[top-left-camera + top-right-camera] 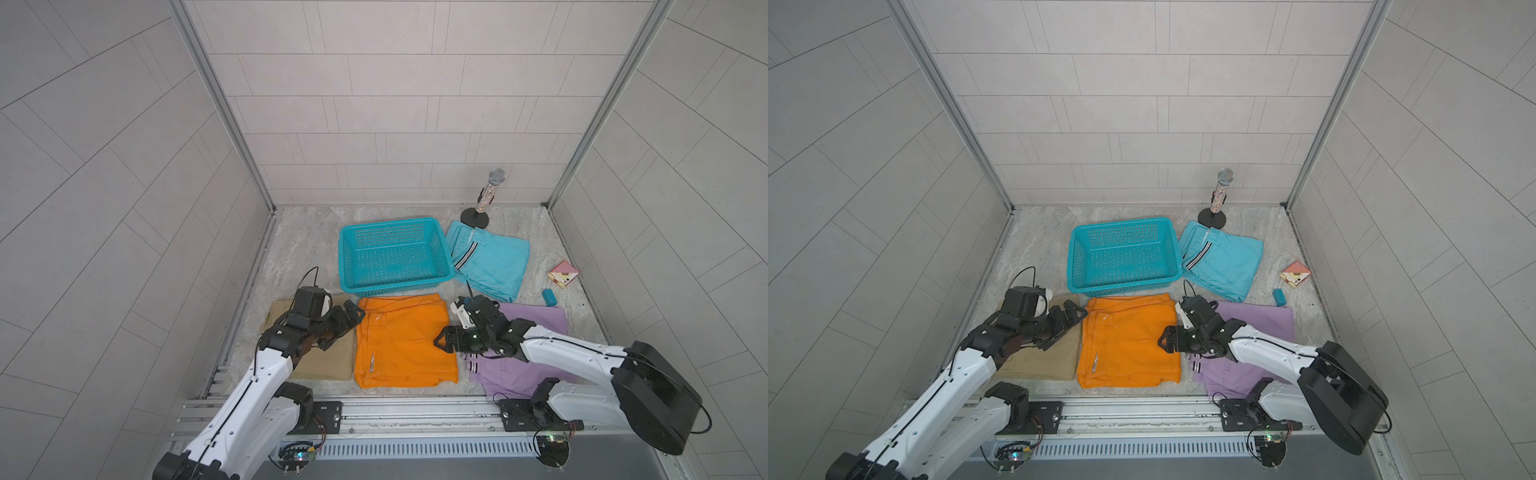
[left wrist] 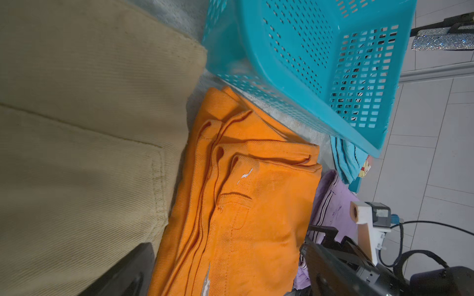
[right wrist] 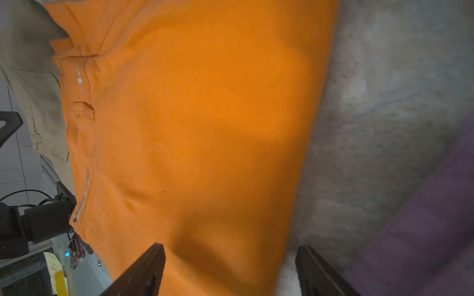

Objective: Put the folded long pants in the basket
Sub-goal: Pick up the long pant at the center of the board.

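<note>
Folded plain orange cloth pants (image 1: 395, 353) lie on the surface (image 1: 299, 249) beside the rectangular turquoise perforated plastic basket (image 1: 394, 222). The right gripper (image 3: 230, 247), spread, straddles their edge; the left gripper (image 1: 353, 322) hovers spread nearby.

The turquoise mesh basket (image 1: 390, 221) stands upright, its open side up. Folded turquoise pants (image 1: 494, 262) with striped trim lie just right of it. In front, side by side, lie folded khaki pants (image 1: 324, 361), orange pants (image 1: 399, 340) and lilac pants (image 1: 536, 316).
</note>
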Available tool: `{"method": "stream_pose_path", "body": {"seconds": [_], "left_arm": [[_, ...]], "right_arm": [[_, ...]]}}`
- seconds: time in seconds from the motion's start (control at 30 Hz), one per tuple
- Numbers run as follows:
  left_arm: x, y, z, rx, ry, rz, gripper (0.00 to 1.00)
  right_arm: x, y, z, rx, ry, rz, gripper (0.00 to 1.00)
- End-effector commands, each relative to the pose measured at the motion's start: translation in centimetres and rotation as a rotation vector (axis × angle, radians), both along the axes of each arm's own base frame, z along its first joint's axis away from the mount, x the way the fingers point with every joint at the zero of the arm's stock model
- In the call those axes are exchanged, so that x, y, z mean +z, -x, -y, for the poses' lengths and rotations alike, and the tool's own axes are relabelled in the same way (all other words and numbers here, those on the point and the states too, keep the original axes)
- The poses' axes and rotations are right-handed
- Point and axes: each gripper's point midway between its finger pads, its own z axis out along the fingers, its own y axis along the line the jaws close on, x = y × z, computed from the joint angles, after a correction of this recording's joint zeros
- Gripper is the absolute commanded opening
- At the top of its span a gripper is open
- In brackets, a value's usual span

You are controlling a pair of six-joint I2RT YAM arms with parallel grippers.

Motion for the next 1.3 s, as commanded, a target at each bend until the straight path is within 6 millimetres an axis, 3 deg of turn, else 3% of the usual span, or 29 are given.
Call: {"method": "stream_pose_path", "body": {"seconds": [0.0,0.1,0.17,0.33,0.5,0.7,0.9,0.97,1.03,1.2,1.27], "left_arm": [[-1.0,0.3,0.3,-0.017,-0.002,-0.026,1.00],[-2.0,0.4,1.7,-0.067,0.017,-0.049,1.00],[-2.3,0.5,2.4,-0.092,0.008,-0.054,1.00],[-2.7,0.5,4.3,-0.121,0.021,-0.034,0.94],[-4.5,1.0,5.4,-0.153,-0.014,-0.059,0.92],[-7.6,1.7,4.6,-0.138,-0.064,-0.094,0.92],[-9.5,2.3,6.4,-0.201,-0.028,-0.121,0.85],[-10.2,2.5,6.6,-0.219,-0.041,-0.135,0.76],[-11.4,3.0,6.8,-0.236,-0.043,-0.169,0.60],[-12.3,3.3,6.9,-0.258,-0.056,-0.197,0.03],[-11.4,3.1,6.9,-0.266,-0.072,-0.188,0.00]], "right_arm": [[-1.1,-0.7,-0.5,0.000,0.019,-0.005,0.71],[-1.6,-1.1,-0.4,-0.005,0.050,-0.011,0.24],[-1.8,-1.1,0.6,-0.030,0.100,-0.009,0.02],[-0.8,-0.5,4.0,-0.109,0.195,0.040,0.00],[-0.3,0.0,5.5,-0.148,0.205,0.077,0.00],[-1.6,0.7,5.0,-0.120,0.205,0.016,0.00],[-1.9,0.2,4.0,-0.097,0.198,-0.004,0.00],[-1.6,-0.1,3.6,-0.094,0.183,-0.003,0.00],[-1.3,-0.2,3.2,-0.093,0.167,-0.002,0.00],[-0.8,-0.2,3.0,-0.089,0.157,0.007,0.00],[-0.2,0.0,2.9,-0.085,0.143,0.022,0.00]]}}
